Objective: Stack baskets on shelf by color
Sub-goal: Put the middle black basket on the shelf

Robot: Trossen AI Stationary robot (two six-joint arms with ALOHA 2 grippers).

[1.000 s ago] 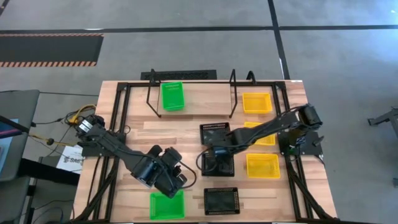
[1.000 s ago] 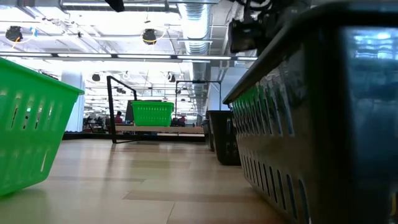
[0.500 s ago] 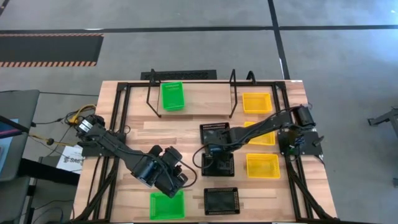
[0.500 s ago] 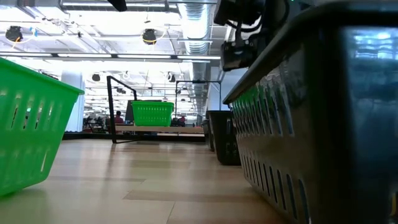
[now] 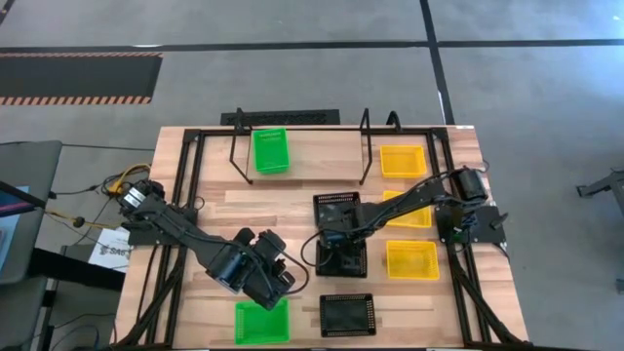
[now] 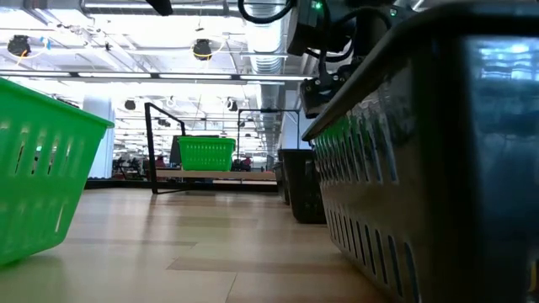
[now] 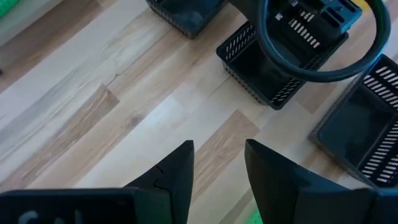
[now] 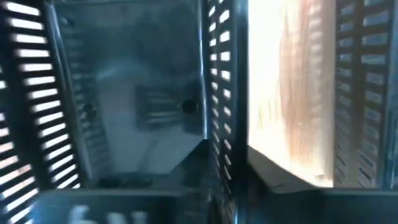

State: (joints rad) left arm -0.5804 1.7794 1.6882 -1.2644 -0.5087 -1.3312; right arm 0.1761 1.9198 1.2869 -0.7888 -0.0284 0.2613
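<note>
The wooden worktop (image 5: 195, 210) carries the shelf (image 5: 322, 146) along its far edge, a light plank on thin black wire legs. One green basket (image 5: 271, 150) sits on the shelf's left part and one yellow basket (image 5: 403, 160) on the worktop to the right of the shelf.

On the worktop in front of the shelf, a black basket (image 5: 337, 207) lies near the middle, with a second black basket (image 5: 340, 256) just nearer the front and a third black basket (image 5: 347, 314) at the front edge. Two more yellow baskets lie to the right: one (image 5: 411, 258) beside the second black basket, another (image 5: 419, 216) partly under the right arm. A second green basket (image 5: 261, 321) rests at the front, left of the third black one.

The right gripper (image 5: 330, 244) reaches over the second black basket; in the right wrist view one of its fingers (image 8: 221, 186) straddles a slotted basket wall, though whether it has clamped cannot be told.

The left gripper (image 7: 219, 163) hovers over bare wood near the second green basket, its fingers parted and holding nothing.
</note>
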